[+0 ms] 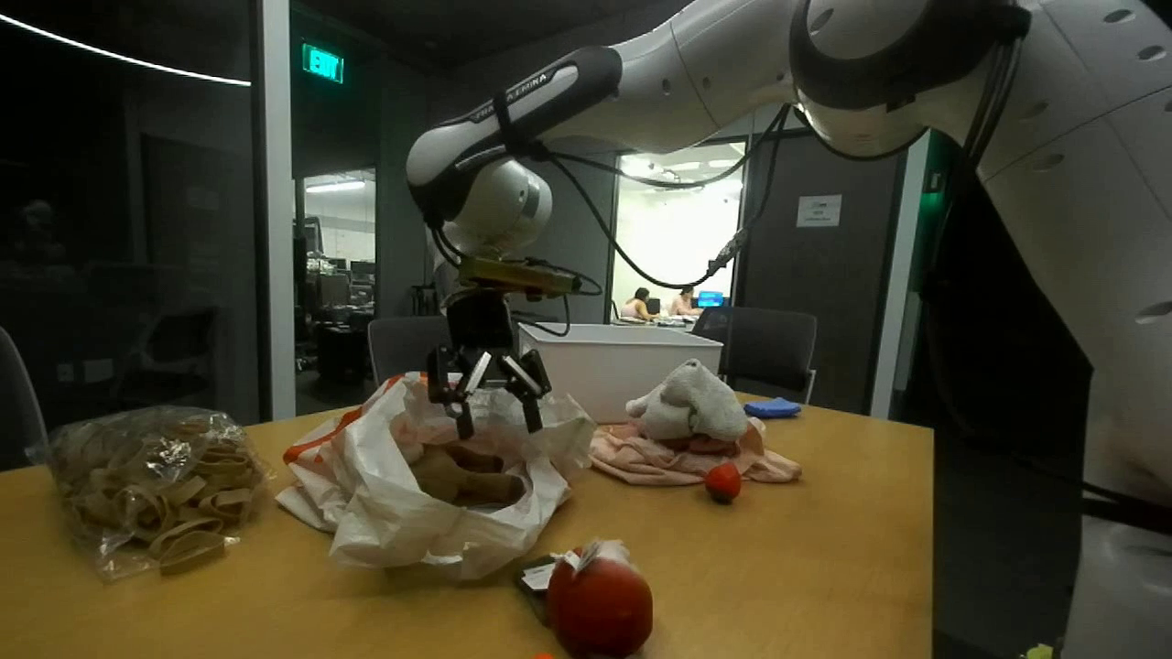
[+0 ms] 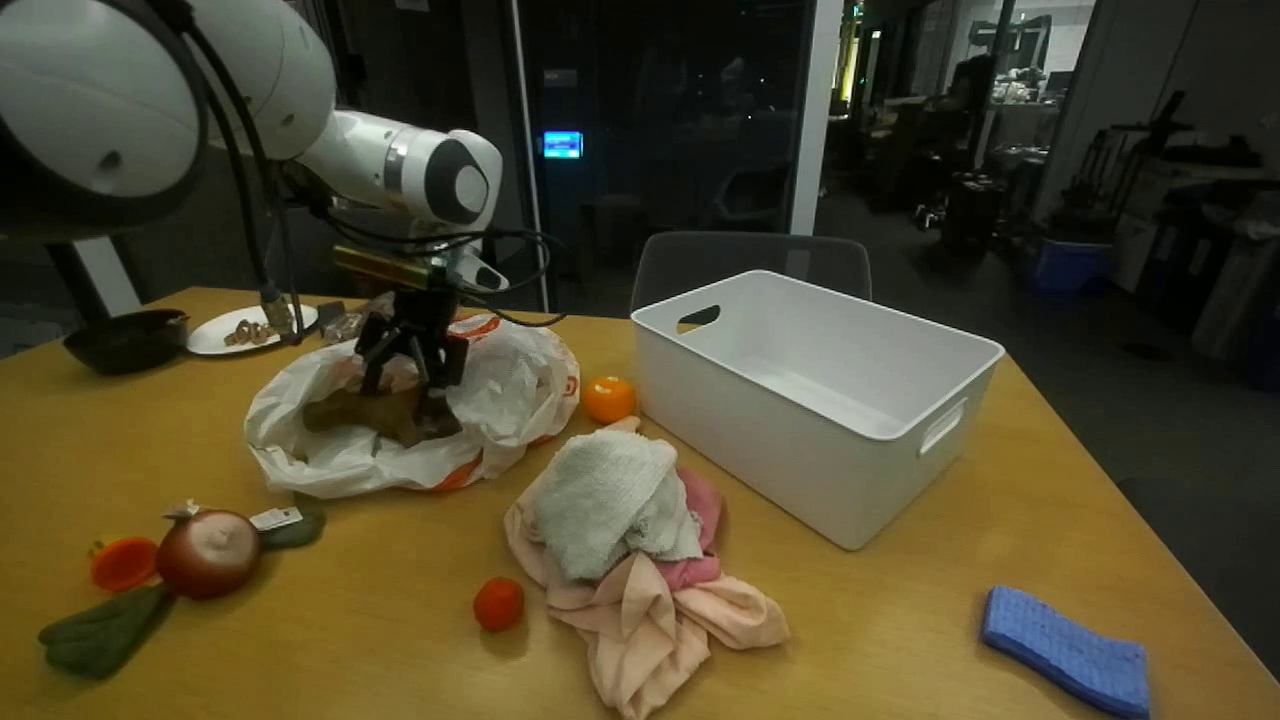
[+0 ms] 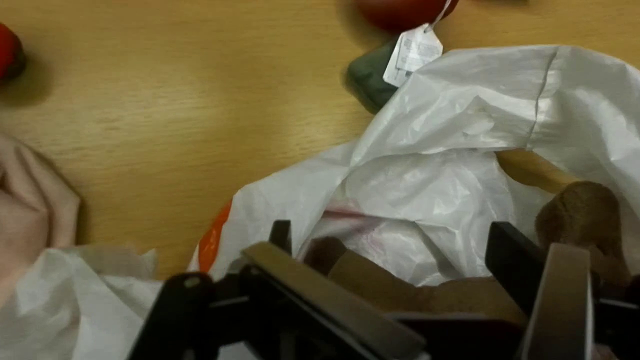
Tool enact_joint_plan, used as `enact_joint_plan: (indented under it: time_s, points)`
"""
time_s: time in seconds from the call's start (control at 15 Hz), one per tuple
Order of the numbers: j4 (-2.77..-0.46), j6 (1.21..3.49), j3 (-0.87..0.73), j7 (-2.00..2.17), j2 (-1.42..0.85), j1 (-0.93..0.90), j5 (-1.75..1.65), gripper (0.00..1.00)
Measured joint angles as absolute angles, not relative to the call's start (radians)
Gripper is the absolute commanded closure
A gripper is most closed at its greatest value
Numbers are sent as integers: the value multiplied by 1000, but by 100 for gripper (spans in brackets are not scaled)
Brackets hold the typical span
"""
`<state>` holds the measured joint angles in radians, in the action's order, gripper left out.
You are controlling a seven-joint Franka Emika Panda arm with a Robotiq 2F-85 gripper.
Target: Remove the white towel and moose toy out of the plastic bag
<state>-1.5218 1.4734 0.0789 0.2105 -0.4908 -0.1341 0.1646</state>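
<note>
From where I stand, the brown plush toy [image 1: 458, 478], taken to be the moose, lies inside the crumpled white plastic bag [image 1: 403, 526] with orange markings, on the wooden table [image 1: 778, 540]. The off-white terry towel [image 2: 605, 500] is outside it, draped on a pale pink cloth [image 2: 640, 630]; that half of the task appears complete. The black two-fingered gripper [image 1: 499, 424] stands over the bag's mouth. Its fingers [image 3: 515, 265] are spread, with nothing pinched; the wrist view shows the toy's body across the gap between them. Contact with the toy cannot be confirmed.

Assessment: the toy should prove light, soft and yielding, its fabric unlikely to slip or break. Best hold is judged to be across the thick middle of the body, rather than a single limb, which could bend or twist. The bag is thin and limp; a fold caught between the fingers would likely lift with the toy.
</note>
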Motion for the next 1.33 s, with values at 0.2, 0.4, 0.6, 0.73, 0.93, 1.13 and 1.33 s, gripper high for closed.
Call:
enact_joint_plan:
  time_s: [0.2, 0.4, 0.6, 0.73, 0.93, 1.13, 1.33]
  points:
    - [-1566, 1613, 86, 153, -506, -142, 165, 0]
    - [-1596, 1729, 92, 97, -514, -146, 165, 0]
    - [-1615, 1802, 92, 44, -514, -143, 149, 25]
    - [-1622, 1828, 91, 18, -514, -139, 140, 34]
    - [-1623, 1834, 92, -1, -508, -125, 145, 58]
    - [-1623, 1834, 92, -11, -495, -103, 168, 80]
    - [-1623, 1834, 91, -22, -488, -77, 185, 50]
